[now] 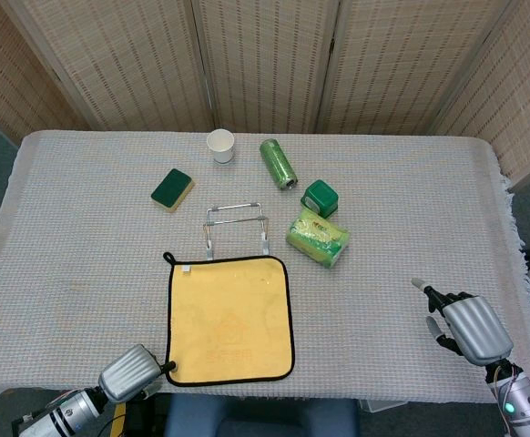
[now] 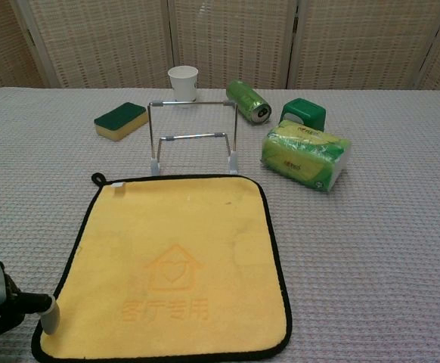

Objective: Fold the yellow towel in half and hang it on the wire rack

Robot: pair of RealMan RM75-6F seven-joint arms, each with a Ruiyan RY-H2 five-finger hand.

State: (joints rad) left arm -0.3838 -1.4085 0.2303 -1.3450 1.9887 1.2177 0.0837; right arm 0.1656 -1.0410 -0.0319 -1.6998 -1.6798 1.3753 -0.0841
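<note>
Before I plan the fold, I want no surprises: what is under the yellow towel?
The yellow towel lies flat on the woven tablecloth; no bulge shows. Whatever it covers is hidden. The left hand touches its near-left edge.

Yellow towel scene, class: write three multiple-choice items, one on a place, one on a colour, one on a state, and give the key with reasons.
1. Where does the wire rack stand?
A. Just beyond the yellow towel's far edge
B. On top of the sponge
C. At the table's right edge

2. What colour is the paper cup?
A. Green
B. White
C. Yellow

3. How does the yellow towel lie?
A. Folded in half
B. Hung on the rack
C. Spread flat, unfolded

Key:
1 A, the rack's feet sit right behind the towel's far hem.
2 B, the cup behind the rack is white.
3 C, the whole square shows on the table, with the left robot hand at its near left corner.
</note>
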